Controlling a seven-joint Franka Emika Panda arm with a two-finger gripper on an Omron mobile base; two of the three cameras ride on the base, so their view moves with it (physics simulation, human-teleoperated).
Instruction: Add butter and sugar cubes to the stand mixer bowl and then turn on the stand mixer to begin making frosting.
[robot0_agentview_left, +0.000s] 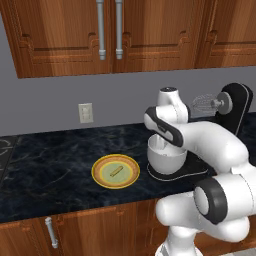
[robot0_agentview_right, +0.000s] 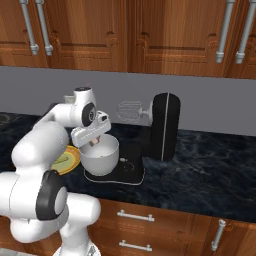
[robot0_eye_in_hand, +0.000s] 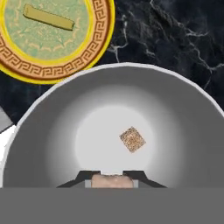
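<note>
Inside bowl (robot0_eye_in_hand: 57, 127), one sugar cube (robot0_eye_in_hand: 132, 139), plate (robot0_eye_in_hand: 26, 61) holding butter (robot0_eye_in_hand: 48, 18)

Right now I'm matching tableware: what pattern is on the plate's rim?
The plate has an orange Greek-key band with a yellow edge, clearest in the hand view.

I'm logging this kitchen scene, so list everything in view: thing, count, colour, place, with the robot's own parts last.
sugar cube: one, speckled tan, on the bottom of the bowl; a second, pale beige, between the hand's fingertips
bowl: one, white-grey, on the mixer's base
mixer: one, black, head tilted back, silver whisk raised, on the counter
butter: one, yellow-tan stick, on the plate
plate: one, yellow with orange rim, left of the bowl
counter: one, dark marble
cabinets: brown wood, above and below the counter
wall outlet: one, pale, on the grey wall
arm: one, white
hand: one, shut on a sugar cube, over the bowl
</note>
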